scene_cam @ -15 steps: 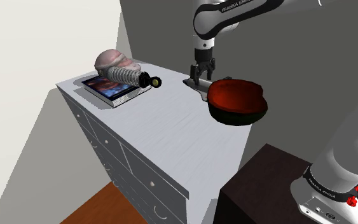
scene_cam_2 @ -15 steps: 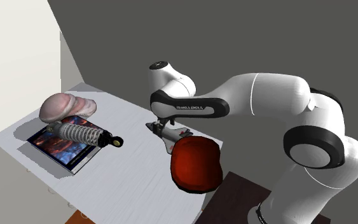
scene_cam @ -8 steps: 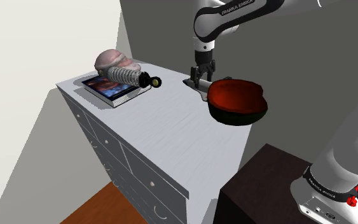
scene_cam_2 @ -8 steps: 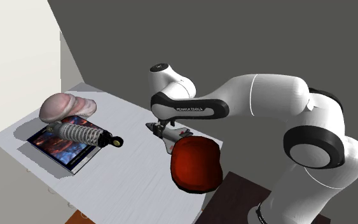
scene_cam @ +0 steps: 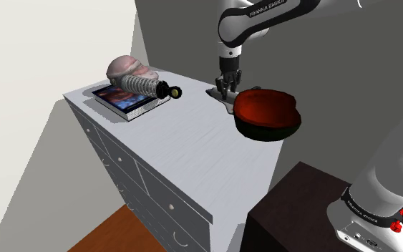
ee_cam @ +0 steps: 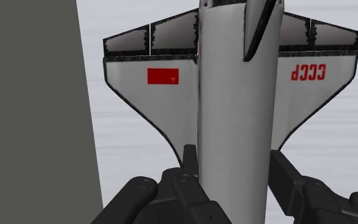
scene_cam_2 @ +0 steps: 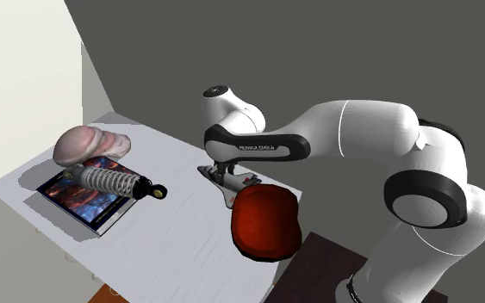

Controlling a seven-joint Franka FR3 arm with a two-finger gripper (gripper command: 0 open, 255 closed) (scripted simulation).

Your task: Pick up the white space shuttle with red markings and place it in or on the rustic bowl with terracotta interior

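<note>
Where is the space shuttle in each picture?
Shoulder view: the space shuttle lies on the dresser top, beside the red bowl's left edge.
Second exterior view: picture's middle, up-left of the bowl.
Wrist view: straddled by the hand.
Shared landmark: the black hand on the shuttle.

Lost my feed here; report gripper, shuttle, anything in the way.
Gripper shut on shuttle fuselage. Shuttle flat on dresser top, not yet lifted. Bowl close beside; its rim likely needs clearing.
</note>
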